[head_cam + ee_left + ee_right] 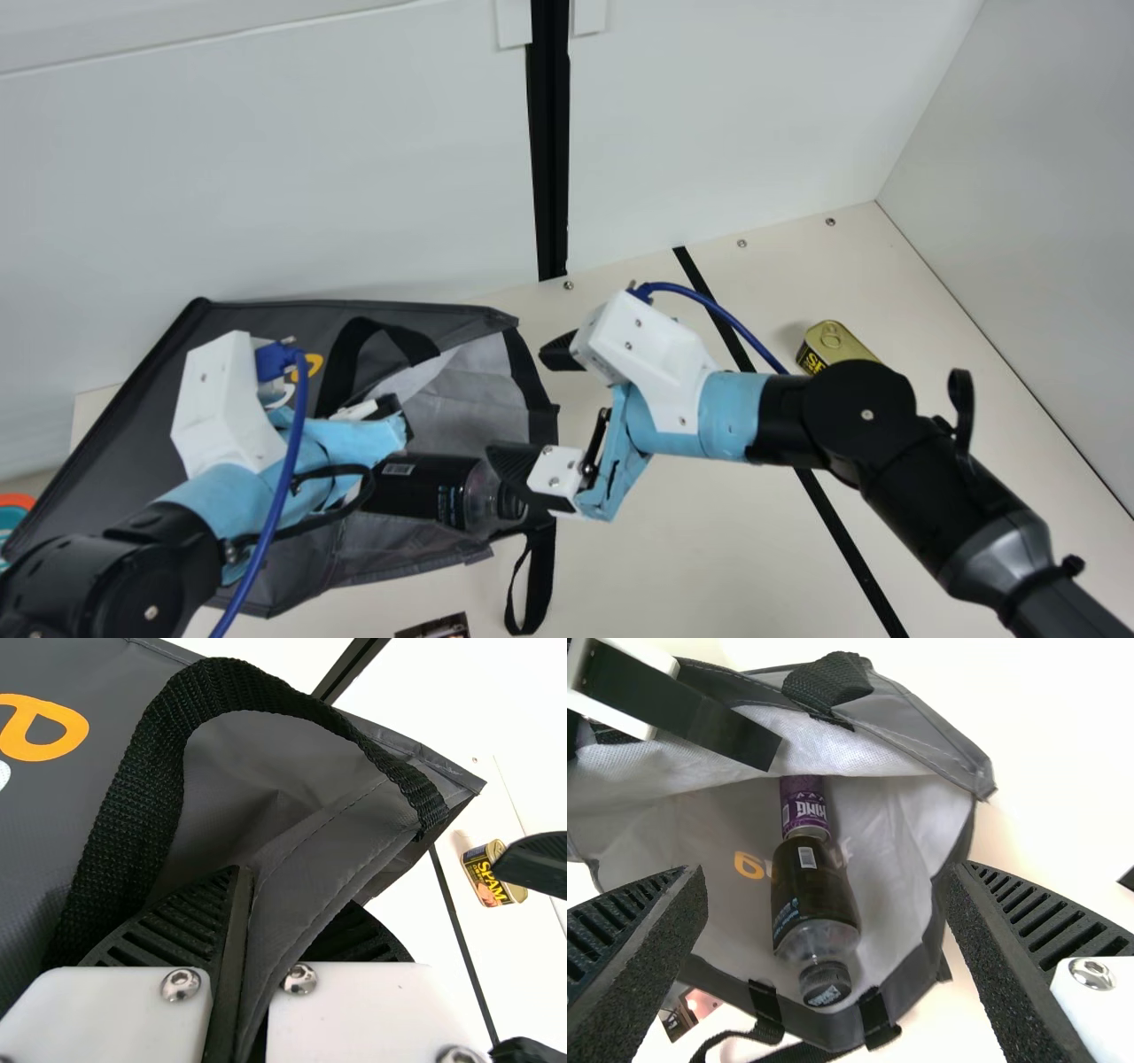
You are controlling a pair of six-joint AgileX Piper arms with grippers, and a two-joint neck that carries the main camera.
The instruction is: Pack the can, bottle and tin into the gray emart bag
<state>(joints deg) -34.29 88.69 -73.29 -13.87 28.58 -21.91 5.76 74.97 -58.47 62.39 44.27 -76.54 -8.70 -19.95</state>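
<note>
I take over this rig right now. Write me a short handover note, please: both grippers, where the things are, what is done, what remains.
Left gripper: closed on an edge of the gray bag.
Right gripper: open and empty, at the bag's mouth.
Done: can and bottle lie inside the bag.
To do: pack the tin, on the table.

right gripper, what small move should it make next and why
I'd probably ease the open right gripper back from the bag toward the tin. The bottle and can already lie inside, the left gripper pinches the bag's edge, and the tin is on the table.
</note>
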